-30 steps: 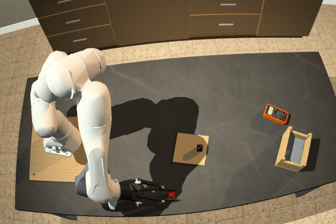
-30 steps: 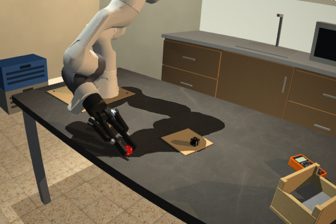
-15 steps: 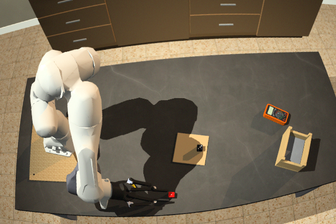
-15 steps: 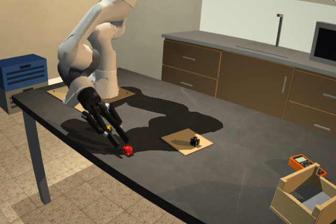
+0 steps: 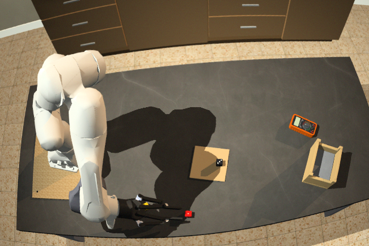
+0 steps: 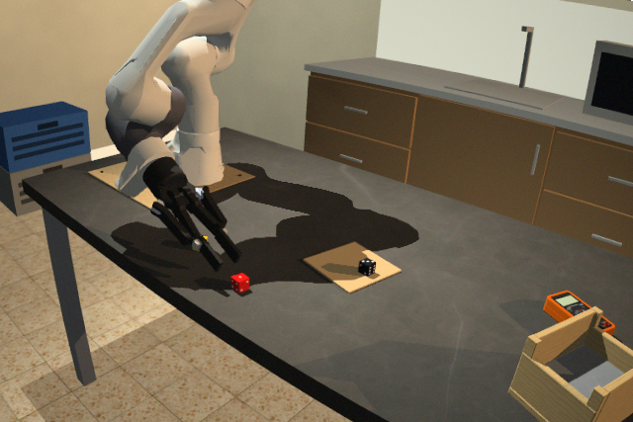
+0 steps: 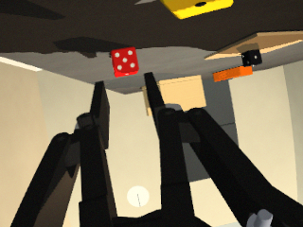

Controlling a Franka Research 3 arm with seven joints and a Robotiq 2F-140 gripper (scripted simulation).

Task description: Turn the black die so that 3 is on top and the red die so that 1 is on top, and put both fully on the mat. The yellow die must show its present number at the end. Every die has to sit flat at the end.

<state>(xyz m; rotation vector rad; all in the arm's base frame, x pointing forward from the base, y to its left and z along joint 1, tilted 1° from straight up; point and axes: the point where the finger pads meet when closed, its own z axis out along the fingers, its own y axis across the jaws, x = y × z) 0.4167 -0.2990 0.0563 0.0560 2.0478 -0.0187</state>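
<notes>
Dark stone-topped bench (image 5: 253, 94) (image 6: 286, 187), with dice, mat, multimeter and crate.
Directly on the bench top, exterior view: red die (image 5: 188, 214) (image 6: 239, 283) (image 7: 125, 61), near left, one pip up; square tan mat (image 5: 205, 164) (image 6: 342, 274) (image 7: 232, 49), centre; orange multimeter (image 5: 302, 125) (image 6: 579, 310) (image 7: 233, 74), right; open wooden crate (image 5: 310, 161) (image 6: 549, 386) (image 7: 182, 92), near right; tan base board (image 5: 44, 185) (image 6: 237, 174), far left.
</notes>
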